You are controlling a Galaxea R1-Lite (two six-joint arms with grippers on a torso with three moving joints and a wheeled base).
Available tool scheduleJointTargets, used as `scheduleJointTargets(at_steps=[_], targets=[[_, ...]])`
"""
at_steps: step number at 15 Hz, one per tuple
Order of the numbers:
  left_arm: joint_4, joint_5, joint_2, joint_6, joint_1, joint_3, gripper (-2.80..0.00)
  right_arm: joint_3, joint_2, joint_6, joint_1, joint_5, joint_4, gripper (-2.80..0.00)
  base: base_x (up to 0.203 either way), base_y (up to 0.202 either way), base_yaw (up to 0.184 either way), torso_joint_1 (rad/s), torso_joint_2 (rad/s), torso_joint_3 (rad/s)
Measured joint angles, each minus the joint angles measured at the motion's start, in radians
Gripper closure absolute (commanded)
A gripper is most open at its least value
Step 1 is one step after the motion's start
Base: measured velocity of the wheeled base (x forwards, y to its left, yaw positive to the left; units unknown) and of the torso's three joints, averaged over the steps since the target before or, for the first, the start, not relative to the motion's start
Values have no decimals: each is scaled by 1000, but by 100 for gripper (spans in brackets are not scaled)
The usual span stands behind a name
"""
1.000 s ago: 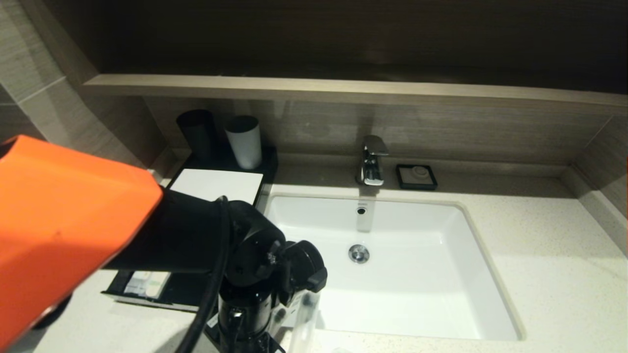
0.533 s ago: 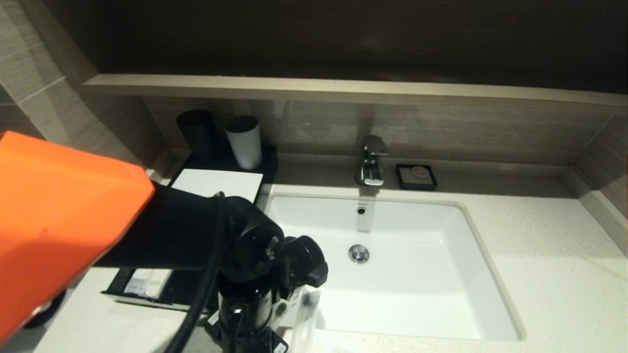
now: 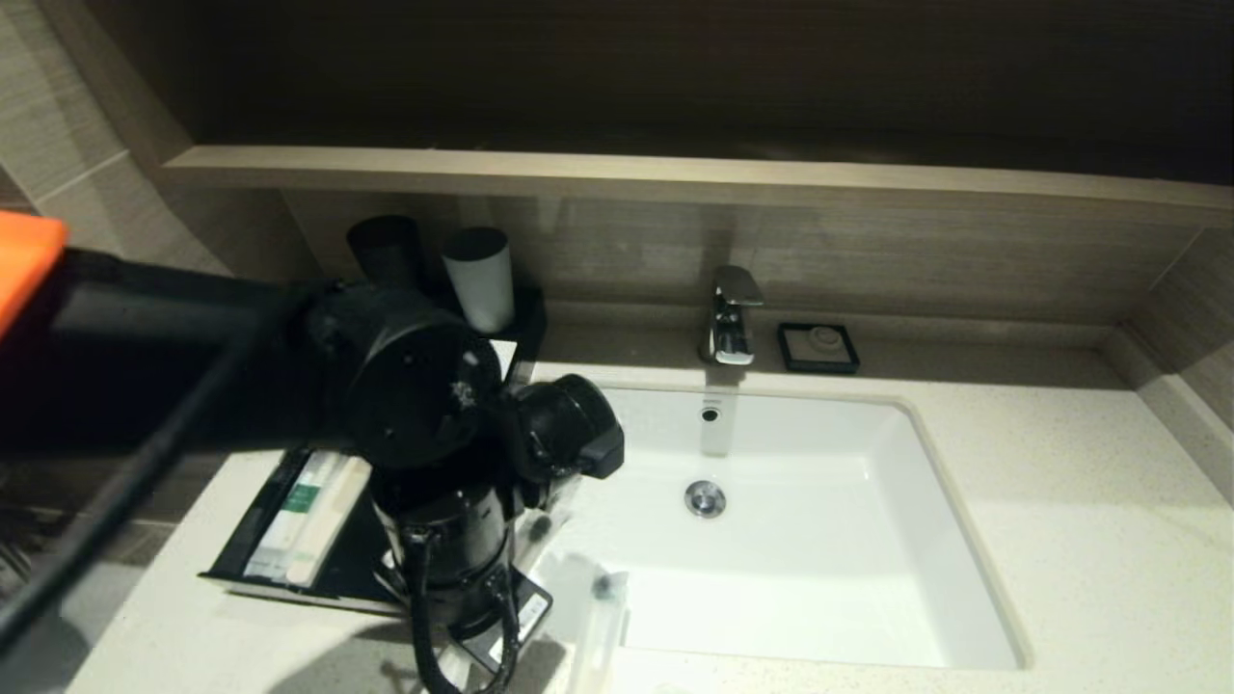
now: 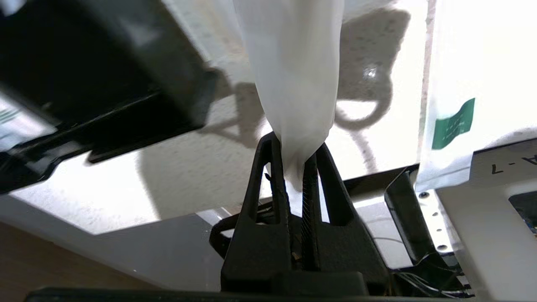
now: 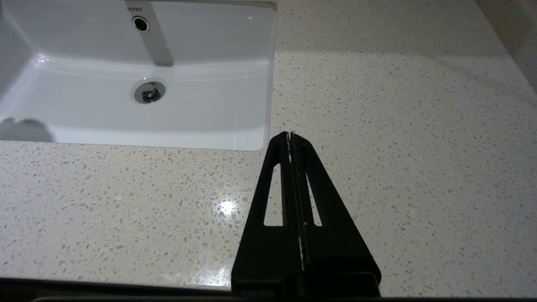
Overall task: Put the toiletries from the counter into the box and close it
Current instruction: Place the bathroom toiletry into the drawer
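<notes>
My left gripper (image 4: 293,144) is shut on the end of a long translucent-white packet (image 4: 293,71), one of the toiletries. That packet (image 3: 593,617) hangs over the counter (image 3: 1109,540) by the basin's near left corner. A second packet with a green mark (image 4: 453,126) lies beside it. The black box (image 3: 251,564) stands left of the basin with its drawer pulled out, and packets (image 3: 313,506) lie in it. My left arm (image 3: 424,405) covers most of the box's white top. My right gripper (image 5: 290,135) is shut on nothing, low over the counter right of the basin.
The white basin (image 3: 945,540) fills the middle of the counter, with a chrome tap (image 3: 730,313) and a small black soap dish (image 3: 818,347) behind it. A black cup (image 3: 386,249) and a white cup (image 3: 477,275) stand behind the box. A wooden ledge (image 3: 675,178) overhangs the back.
My left arm has drawn back and to the left, and its wrist has risen over the box. More of the open drawer and its packets shows. The packet stays in the grip.
</notes>
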Motion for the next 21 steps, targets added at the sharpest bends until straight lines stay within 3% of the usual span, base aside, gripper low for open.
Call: scheduleJointTargets(at_steps=[3,8,13,21], targets=[[94,13,-36,5,71,-81,0,0,0,-1,0,0,0,0,0,0,0,0,0,0],[307,20,-60,33,259,-218,0,0,0,0,0,0,0,0,0,0,0,0,0,0],[424,23,-55,99,408,-256,0,0,0,0,0,1,0,0,0,0,0,0,0,0],[459,22,17,110,451,-256,0,0,0,0,0,0,0,0,0,0,0,0,0,0]])
